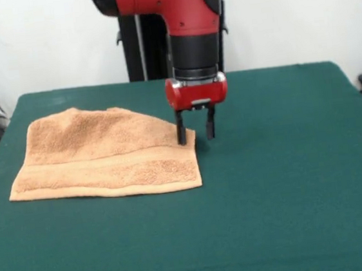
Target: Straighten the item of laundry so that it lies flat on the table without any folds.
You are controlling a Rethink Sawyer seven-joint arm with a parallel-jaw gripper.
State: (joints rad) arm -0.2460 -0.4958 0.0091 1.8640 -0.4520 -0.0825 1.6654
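Large rectangular table (291,195) covered in dark green felt-like cloth fills most of the front view, its far edge up near a white wall, bare green over most of the right half and along the near side. Red and black robot arm (185,18) comes down from the top centre, thick red link across the top, black wrist section below it, then a short red cylinder carrying the tool; black pedestal upright (134,46) stands behind it at the table's far side. Small orange-tan terry-cloth hand towel (105,153) lies on the left half of the table, roughly square but not flat: near part spread out with a straight near hem and a flat woven band running across it, far part humped up, and the far right corner folded in so the top edge slopes down diagonally toward the right corner. Towel's right edge sits just right of picture centre, well apart from the table's right side. Tool (195,132), two thin black fingers pointing straight down, spread apart with green table showing in the gap. Left finger (181,130) as seen here is at the towel's far right corner, on or against the cloth edge, contact hard to confirm; other finger is over bare table just beside the towel, nothing pinched between them. Dark cables and gear at the left edge, a black knob-like object at the right edge, off the table.
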